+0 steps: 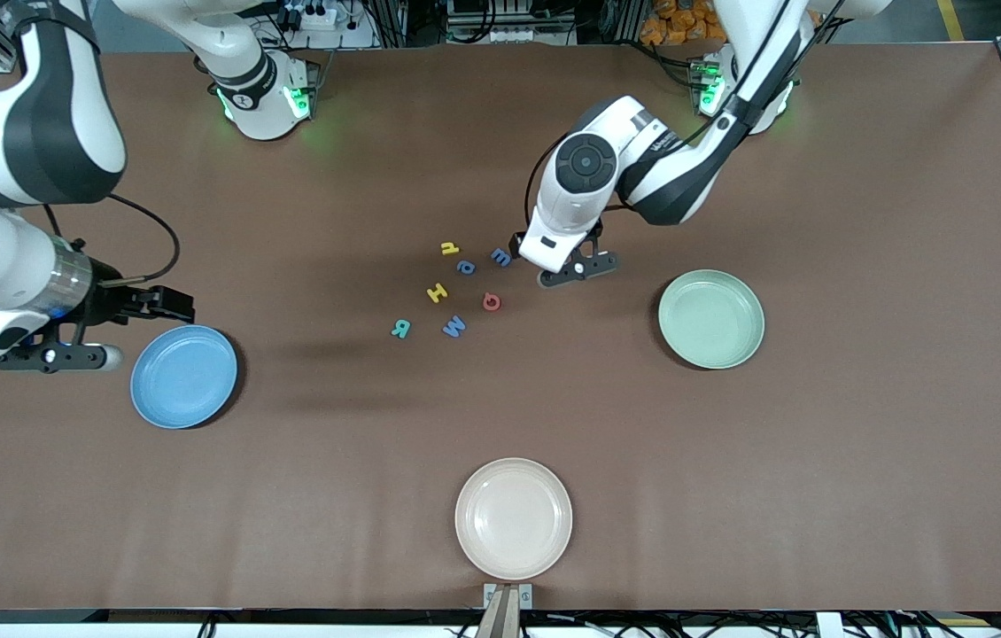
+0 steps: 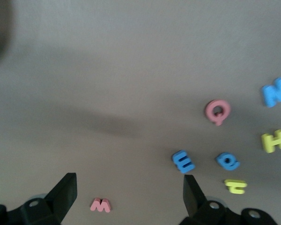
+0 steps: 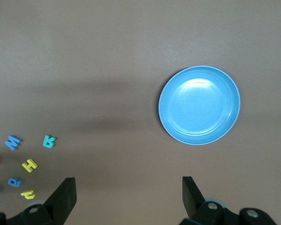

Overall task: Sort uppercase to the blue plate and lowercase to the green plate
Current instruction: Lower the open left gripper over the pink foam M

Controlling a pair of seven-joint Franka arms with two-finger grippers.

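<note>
Nearest me a cream plate (image 1: 514,518) is sitting unused; it is no part of the sort. Farther in, the blue plate (image 1: 184,376) is lying toward the right arm's end of the table. The right gripper (image 1: 58,357) is waiting over bare table just beside it, with its fingers spread wide and nothing between them.

Next come the loose letters at mid-table: R (image 1: 401,329) and M (image 1: 453,326), then Q (image 1: 491,302) and H (image 1: 437,292), then a (image 1: 465,266), m (image 1: 500,258) and n (image 1: 449,249). The green plate (image 1: 711,319) is lying toward the left arm's end.

The left gripper (image 1: 564,273) is hanging low between m and the green plate, jaws wide apart and holding nothing. Its wrist view is showing the red w (image 2: 100,205) on the table between its fingers (image 2: 65,194), closer to one of them.

I would say it is setting up to pick w. It should centre over the letter first, come straight down and close gently, since the foam piece is thin and light. It should also stay clear of m, then carry w to the green plate.

I am counting three plates and eight letters, four capitals and four small. None is on a plate yet.
</note>
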